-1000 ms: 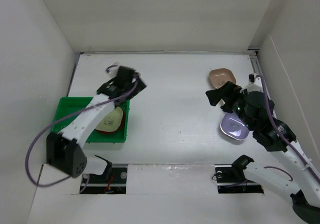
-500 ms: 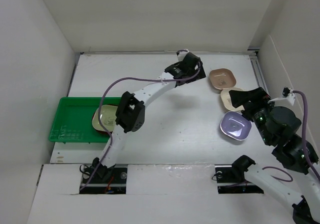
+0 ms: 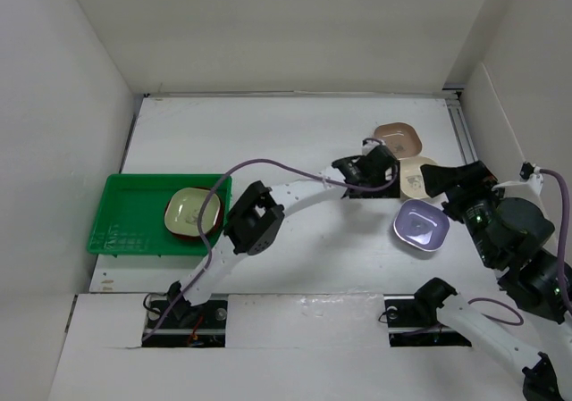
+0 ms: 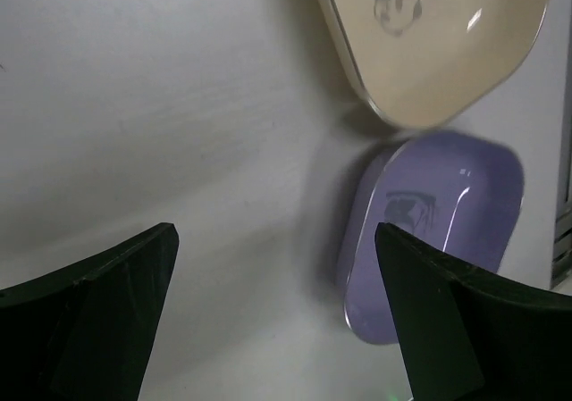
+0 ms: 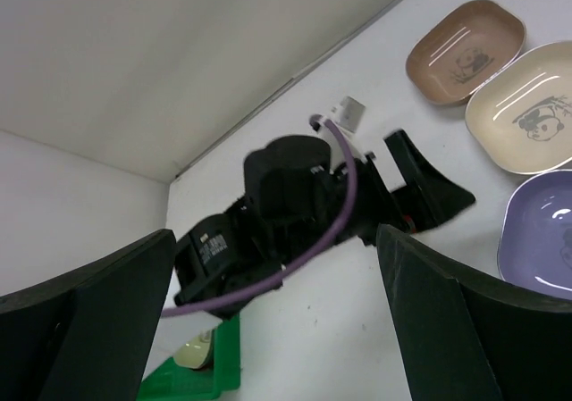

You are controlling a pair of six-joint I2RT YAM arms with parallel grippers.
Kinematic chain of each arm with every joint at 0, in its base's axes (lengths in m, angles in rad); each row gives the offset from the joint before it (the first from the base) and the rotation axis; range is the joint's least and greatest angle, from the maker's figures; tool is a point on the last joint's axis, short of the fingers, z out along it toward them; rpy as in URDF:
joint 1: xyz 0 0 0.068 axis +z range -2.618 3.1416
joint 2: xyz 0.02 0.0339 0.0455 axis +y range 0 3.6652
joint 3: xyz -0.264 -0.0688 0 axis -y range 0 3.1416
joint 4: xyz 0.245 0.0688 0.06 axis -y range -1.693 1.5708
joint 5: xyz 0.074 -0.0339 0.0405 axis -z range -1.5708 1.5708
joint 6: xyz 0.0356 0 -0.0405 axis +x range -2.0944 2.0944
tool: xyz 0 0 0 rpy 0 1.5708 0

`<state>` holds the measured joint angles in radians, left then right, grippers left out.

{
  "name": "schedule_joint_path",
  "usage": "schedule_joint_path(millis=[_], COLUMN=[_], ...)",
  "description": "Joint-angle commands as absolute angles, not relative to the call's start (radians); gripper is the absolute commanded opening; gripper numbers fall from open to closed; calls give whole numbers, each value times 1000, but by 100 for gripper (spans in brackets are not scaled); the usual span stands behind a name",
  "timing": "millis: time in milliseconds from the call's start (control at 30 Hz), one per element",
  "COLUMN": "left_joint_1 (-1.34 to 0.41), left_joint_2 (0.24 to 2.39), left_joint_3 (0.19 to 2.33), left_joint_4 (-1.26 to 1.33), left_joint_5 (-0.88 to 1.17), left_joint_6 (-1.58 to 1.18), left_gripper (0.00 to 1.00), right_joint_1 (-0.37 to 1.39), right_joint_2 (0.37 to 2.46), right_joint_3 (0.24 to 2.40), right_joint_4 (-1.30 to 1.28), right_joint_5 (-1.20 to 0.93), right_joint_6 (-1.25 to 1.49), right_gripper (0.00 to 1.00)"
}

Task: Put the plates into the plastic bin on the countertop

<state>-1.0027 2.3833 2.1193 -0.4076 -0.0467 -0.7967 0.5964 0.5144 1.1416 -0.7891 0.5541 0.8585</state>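
Observation:
The green plastic bin (image 3: 125, 215) sits at the left and holds a pale green plate (image 3: 190, 210) on a reddish-brown one. On the white countertop (image 3: 295, 142) at the right lie a pinkish-tan plate (image 3: 398, 138), a cream plate (image 3: 416, 177) and a lavender plate (image 3: 422, 226). My left gripper (image 3: 384, 163) reaches across, open and empty, just left of the cream plate. Its wrist view shows the cream plate (image 4: 438, 35) and the lavender plate (image 4: 438, 231) ahead of its gripper (image 4: 277, 321). My right gripper (image 3: 445, 182) is open, empty and raised beside the cream plate.
White walls enclose the countertop on three sides. The left arm (image 3: 295, 189) spans the middle of the surface. The right wrist view shows the left gripper (image 5: 304, 204), all three loose plates, starting with the pinkish-tan one (image 5: 465, 39), and the bin's corner (image 5: 210, 379).
My left arm left the bin, swung across the back of the countertop and came down beside the cream plate. My right arm drew back to the right, uncovering the cream plate.

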Motion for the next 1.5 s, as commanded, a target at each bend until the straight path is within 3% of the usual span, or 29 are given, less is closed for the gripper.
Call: schedule_joint_path(millis=[0,333,600,733,800,867,900,1000,1067,1233,1467], left_joint_1=[-1064,-1120,-1120,-1120,-1120,-1120,-1120,-1120,-1120,-1085,-775], left_joint_2=[2296,2350,2470,2482,2468,2439,2427,2379,2355,2156,1653], left_joint_3=[2059,2051,2201,2189,2171,2122,2100,1995,1938,1668,1217], left_joint_4=[-431,-474,-583,-574,-583,-606,-606,-617,-632,-686,-545], left_joint_5=[-75,-112,-173,-193,-228,-261,-290,-322,-360,-498,-431], left_joint_6=[-736,-697,-655,-637,-637,-637,-637,-627,-638,-747,-778], left_gripper=[89,86,76,69,57,50,39,24,0,0,0], right_joint_1=[594,594,594,594,594,594,594,594,594,594,594], right_joint_2=[508,508,508,508,508,508,499,499,499,499,518], right_joint_3=[1180,1170,1170,1170,1170,1170,1170,1170,1170,1160,1103], right_joint_4=[-802,-793,-784,-784,-784,-784,-784,-784,-784,-764,-693], right_joint_5=[554,514,495,486,486,486,486,477,468,459,402], right_joint_6=[825,816,807,807,807,807,807,807,807,807,786], right_gripper=[100,100,100,100,100,100,100,100,100,100,100])
